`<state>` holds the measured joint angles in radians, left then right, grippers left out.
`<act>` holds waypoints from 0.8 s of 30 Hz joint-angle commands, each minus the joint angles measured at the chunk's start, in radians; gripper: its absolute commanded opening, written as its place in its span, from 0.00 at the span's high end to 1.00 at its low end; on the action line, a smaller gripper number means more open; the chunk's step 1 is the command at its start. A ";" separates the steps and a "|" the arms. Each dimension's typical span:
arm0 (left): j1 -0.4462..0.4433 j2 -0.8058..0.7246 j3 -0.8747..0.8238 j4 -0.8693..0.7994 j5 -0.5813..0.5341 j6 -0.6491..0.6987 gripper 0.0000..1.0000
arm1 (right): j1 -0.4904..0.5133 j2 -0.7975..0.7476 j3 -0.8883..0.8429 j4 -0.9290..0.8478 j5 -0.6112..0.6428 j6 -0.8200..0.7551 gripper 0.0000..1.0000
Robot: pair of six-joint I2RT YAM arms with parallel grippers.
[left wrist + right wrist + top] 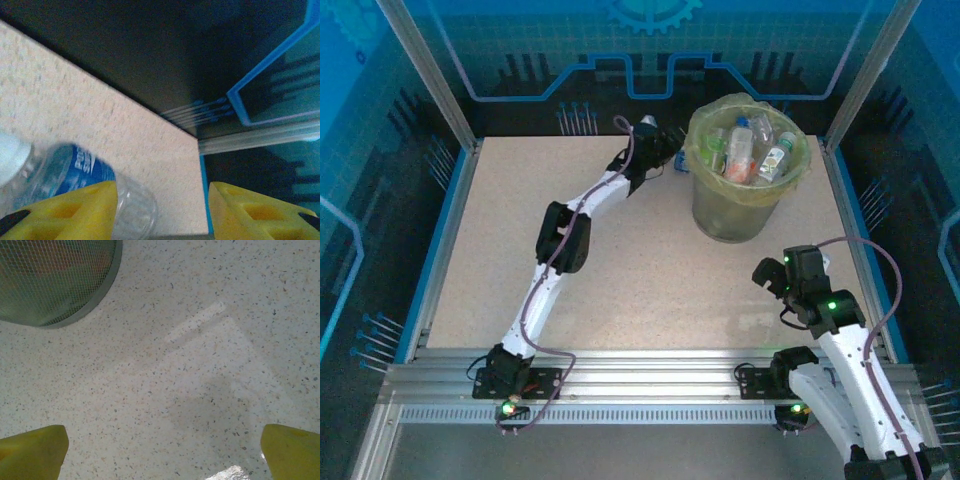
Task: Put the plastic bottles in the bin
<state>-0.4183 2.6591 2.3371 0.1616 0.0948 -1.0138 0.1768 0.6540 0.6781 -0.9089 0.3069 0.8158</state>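
Note:
A clear plastic bottle [75, 170] with a blue label lies on its side on the speckled table, near the back edge. My left gripper [162, 210] stands open over it. The bottle's base pokes into the gap beside the left finger [75, 210], and the right finger stays clear of it. From above, this gripper [662, 148] is at the far edge, just left of the bin [745, 205]. The bin is lined with a yellow-green bag and holds several bottles [748, 152]. My right gripper [775, 285] hangs open over bare table, nothing between its fingers [162, 460].
The bin's mesh wall [50, 280] is at the upper left of the right wrist view. A blue rail and metal post [250, 140] close off the table's back corner. Blue walls surround the table [620, 290].

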 commanded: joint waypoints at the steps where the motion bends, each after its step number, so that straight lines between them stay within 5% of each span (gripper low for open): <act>1: 0.016 0.034 0.032 0.004 0.005 -0.005 0.47 | 0.012 -0.011 0.013 -0.040 0.020 0.015 0.00; 11: 0.064 0.294 0.388 0.167 -0.133 -0.009 0.38 | 0.015 -0.002 -0.003 -0.018 -0.009 0.013 0.00; 19: 0.104 0.346 0.361 0.162 -0.195 0.006 0.22 | 0.018 0.021 -0.008 -0.019 -0.028 0.004 0.00; 24: 0.107 0.390 0.405 0.122 -0.168 -0.005 0.20 | 0.023 0.022 -0.021 -0.004 -0.043 0.015 0.00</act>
<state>-0.3058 3.0200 2.6999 0.2920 -0.0673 -1.0195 0.1795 0.6758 0.6716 -0.9222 0.2771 0.8162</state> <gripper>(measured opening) 0.798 0.997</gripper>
